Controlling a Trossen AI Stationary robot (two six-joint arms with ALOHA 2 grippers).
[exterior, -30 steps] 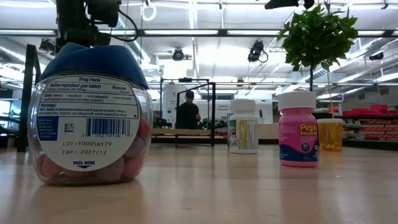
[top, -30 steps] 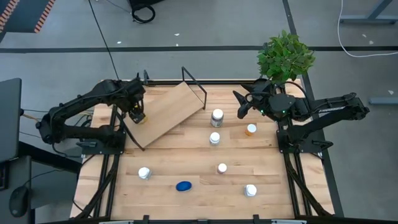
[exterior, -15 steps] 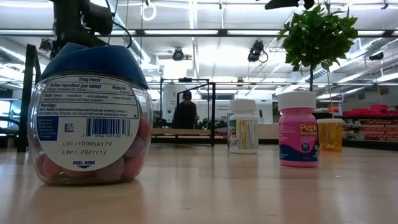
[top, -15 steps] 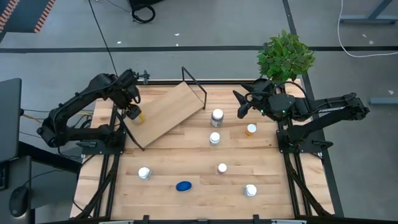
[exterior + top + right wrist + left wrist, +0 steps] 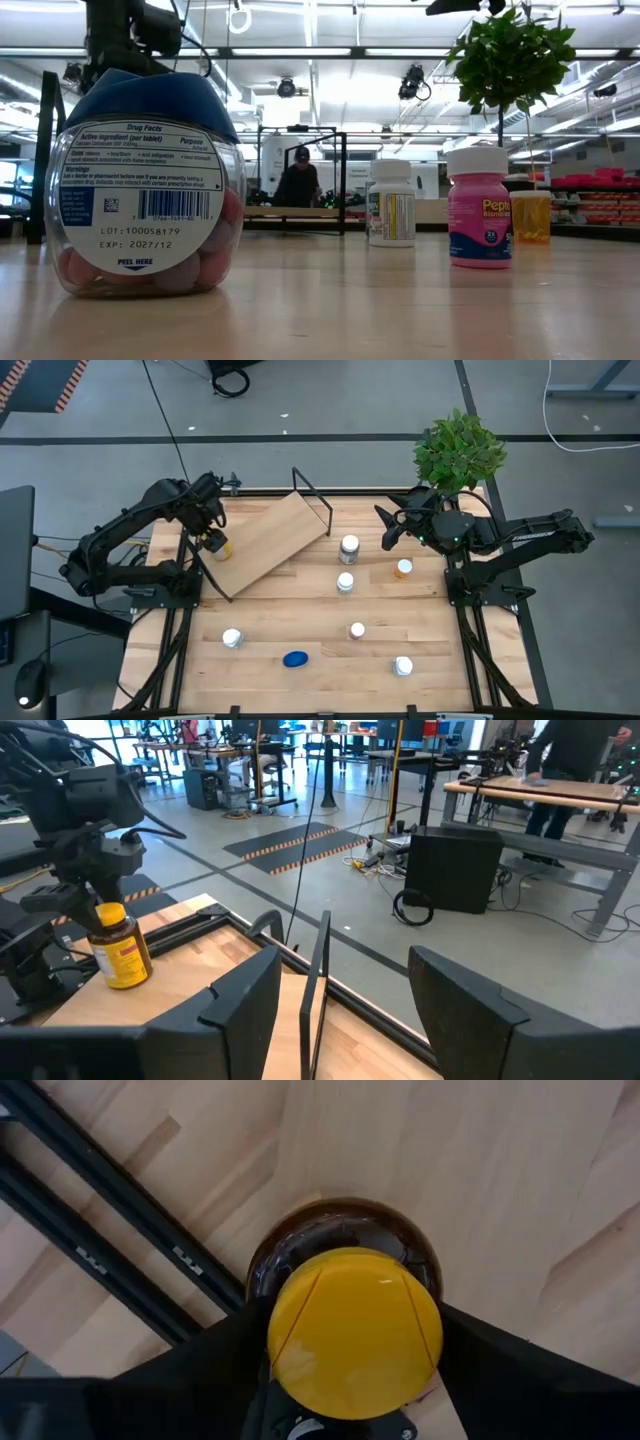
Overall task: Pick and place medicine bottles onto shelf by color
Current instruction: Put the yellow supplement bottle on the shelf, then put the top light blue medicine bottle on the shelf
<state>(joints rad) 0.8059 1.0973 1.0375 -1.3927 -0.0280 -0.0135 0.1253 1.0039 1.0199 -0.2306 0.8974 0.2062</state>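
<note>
My left gripper (image 5: 212,539) is open around the amber bottle with the yellow cap (image 5: 218,546), at the left end of the light-wood shelf board (image 5: 275,535). The left wrist view looks straight down on the yellow cap (image 5: 355,1330); the right wrist view shows the bottle upright (image 5: 122,955). My right gripper (image 5: 388,528) hangs open and empty in the air at the table's far right, beside the plant. Other bottles stand on the table: two white-capped ones (image 5: 349,545) (image 5: 345,582), an orange one (image 5: 403,568) and a blue one (image 5: 295,659). My left gripper has the amber bottle's upper part, just under the yellow cap (image 5: 258,1290), between its two open fingers (image 5: 215,1370), one on either side. The fingers come from above, pointing down. The bottle stands upright; whether its base is on the board or just above it, I cannot tell.
The shelf's black wire frame (image 5: 312,495) stands up at its far end, and one rod runs along its left edge (image 5: 205,570). A green plant (image 5: 458,450) stands at the far right corner. More white-capped bottles (image 5: 232,638) (image 5: 357,630) (image 5: 403,666) stand near the front.
My left gripper has gone a little toward the table's left edge with the amber bottle, which stays upright, and has then kept still. A person far off in the room has shifted slightly.
</note>
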